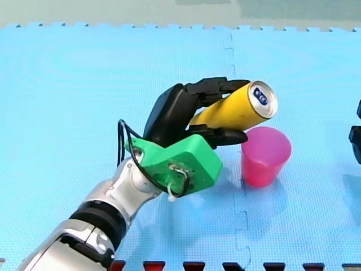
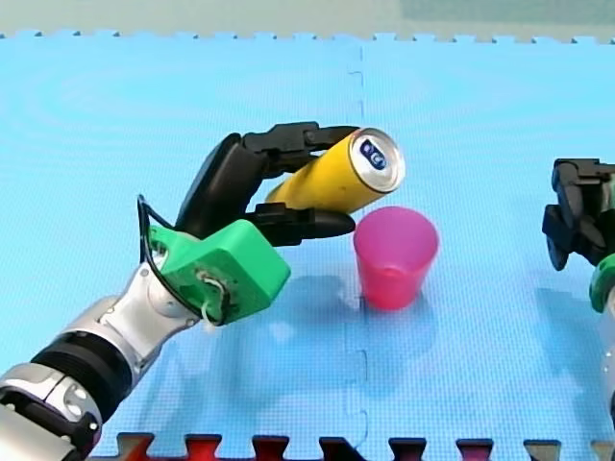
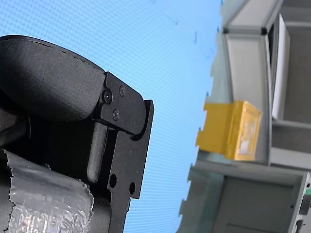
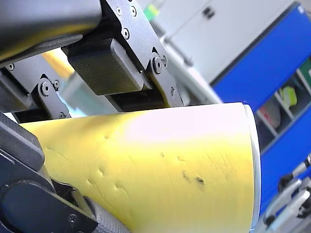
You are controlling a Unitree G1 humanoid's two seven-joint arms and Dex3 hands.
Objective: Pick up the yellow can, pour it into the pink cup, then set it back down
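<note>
The wide blue mat (image 1: 67,84) carries everything, with plenty of bare room toward its left and far edges. In from the near-left corner comes the left hand (image 1: 180,113), clamped around the yellow can (image 1: 237,107). The can is up off the mat and tipped nearly on its side, top end aimed over the pink cup (image 1: 265,158): a pouring hold, I'd say. The cup stands upright just right of the mat's seam. The right hand (image 2: 575,216) sits at the right edge, well apart; open or closed, I can't tell.
</note>
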